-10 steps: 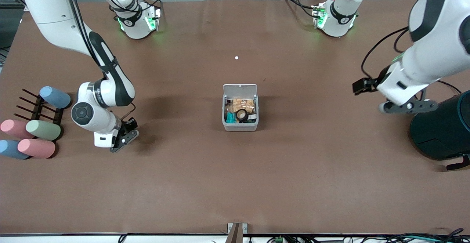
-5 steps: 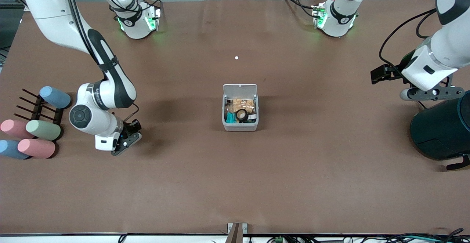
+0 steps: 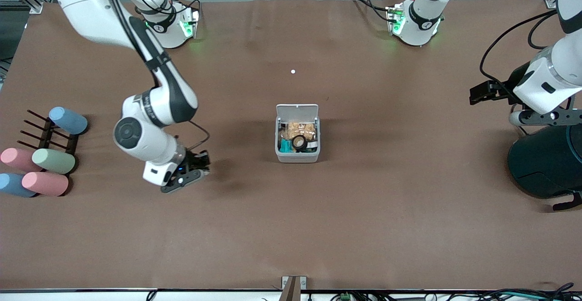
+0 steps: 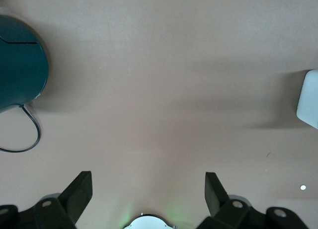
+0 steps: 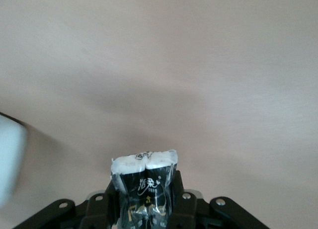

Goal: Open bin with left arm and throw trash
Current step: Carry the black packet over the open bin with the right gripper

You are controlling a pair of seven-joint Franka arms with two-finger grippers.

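The right gripper pinches a shiny black wrapper by its crinkly end, over bare table toward the right arm's end, probably so it can drop straight into the bin. That small grey plastic box sits mid-table, flat white lid tipped up, already holding a tape roll. The left gripper hangs spread wide and empty above bare table beside the dark round container, waiting.

A brown cloth-covered table carries a small light-grey square plastic bin at its middle, a tiny white dot lying farther from the front camera than the bin
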